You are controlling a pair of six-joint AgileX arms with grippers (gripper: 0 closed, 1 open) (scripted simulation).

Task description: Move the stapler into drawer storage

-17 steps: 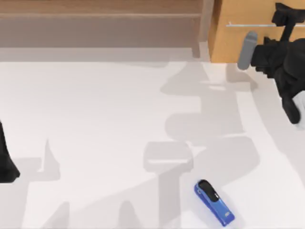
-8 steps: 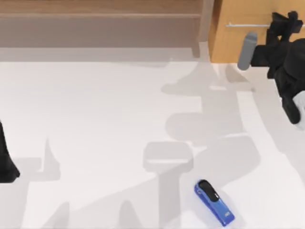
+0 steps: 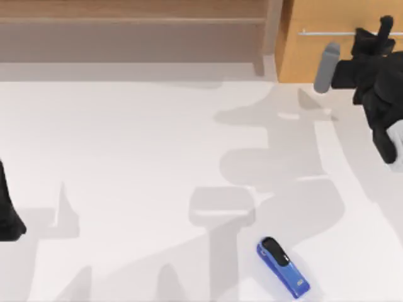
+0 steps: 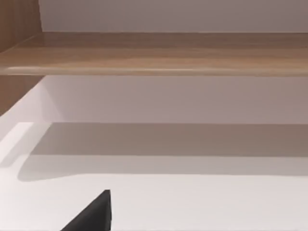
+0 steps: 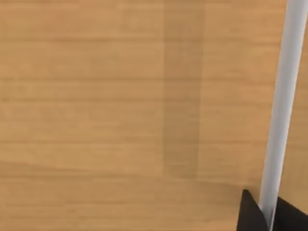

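Writing: none could be read on any object.
Left arm: one, parked at the table's left edge; whether its jaws were open or closed could not be told.
Shelf unit: one brown open unit along the far edge, left of the drawer.
Table: one white surface, crossed by grey shadows.
Stapler: one, bright blue with a black top piece, lying flat near the front edge, right of centre, well apart from the drawer.
Drawer: one light orange-brown front at the far right, closed.
Handle: one thin silver bar across the drawer front.
Right gripper: at the handle, the two dark fingers set either side of the bar, jaws narrowly apart around it.
Change: over the last second the right gripper had moved closer to the handle; the stapler had stayed put.
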